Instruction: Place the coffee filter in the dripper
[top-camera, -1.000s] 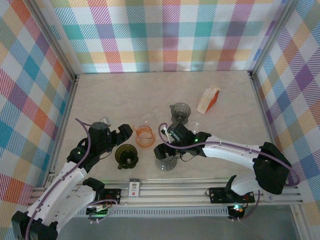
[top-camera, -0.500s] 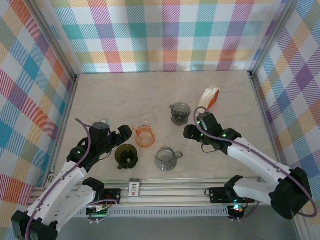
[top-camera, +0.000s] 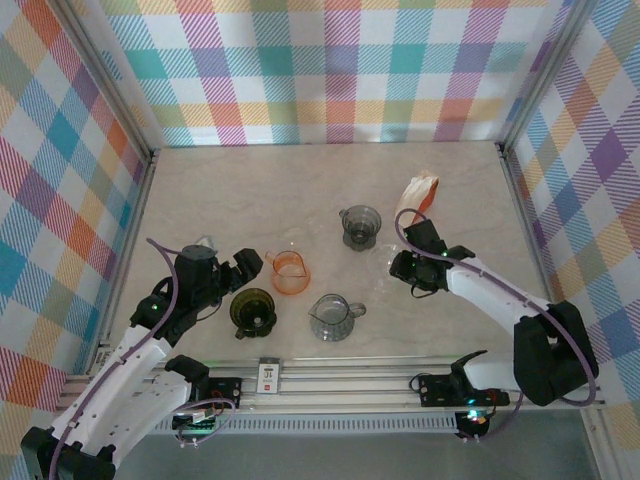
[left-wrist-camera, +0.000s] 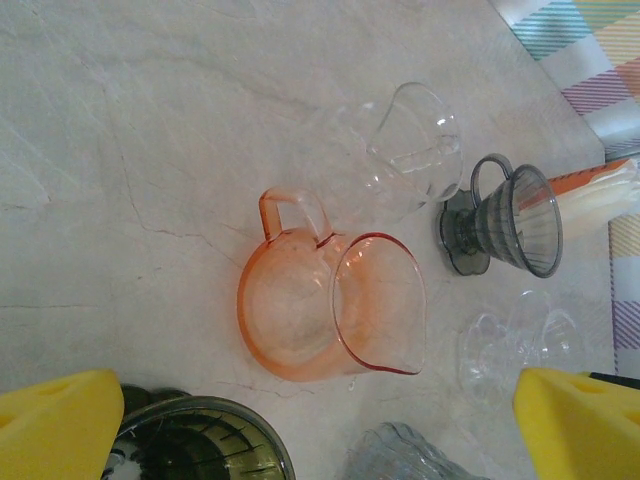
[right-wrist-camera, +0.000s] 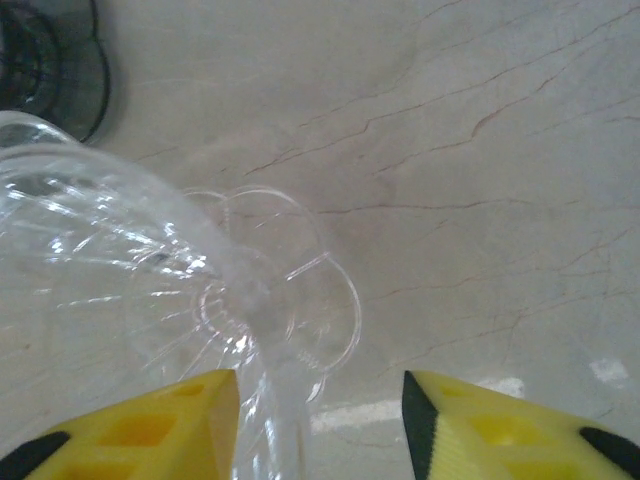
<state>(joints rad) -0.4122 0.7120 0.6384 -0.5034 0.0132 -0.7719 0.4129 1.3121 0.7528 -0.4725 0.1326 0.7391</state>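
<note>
The coffee filter (top-camera: 418, 198) is a white stack in an orange pack, lying at the back right; its edge shows in the left wrist view (left-wrist-camera: 600, 192). A clear dripper (top-camera: 384, 258) stands upright in front of it. My right gripper (top-camera: 397, 266) is at this clear dripper (right-wrist-camera: 150, 290), jaws partly apart, with the clear wall against the left finger (right-wrist-camera: 130, 425) and a gap to the right finger (right-wrist-camera: 520, 425). A grey dripper (top-camera: 360, 225) stands behind. My left gripper (top-camera: 240, 272) stands open, empty, between an orange pitcher (left-wrist-camera: 330, 310) and an olive dripper (top-camera: 253, 310).
A ribbed clear server (top-camera: 332, 317) stands at the front centre. Another clear glass piece (left-wrist-camera: 412, 150) lies beyond the orange pitcher (top-camera: 290, 272). Plaid walls close in the table on three sides, and a metal rail (top-camera: 340, 375) runs along the near edge.
My right arm has swung from the server at the front centre out to the right and settled at the clear dripper, its jaws narrowing. The left arm has barely moved.
</note>
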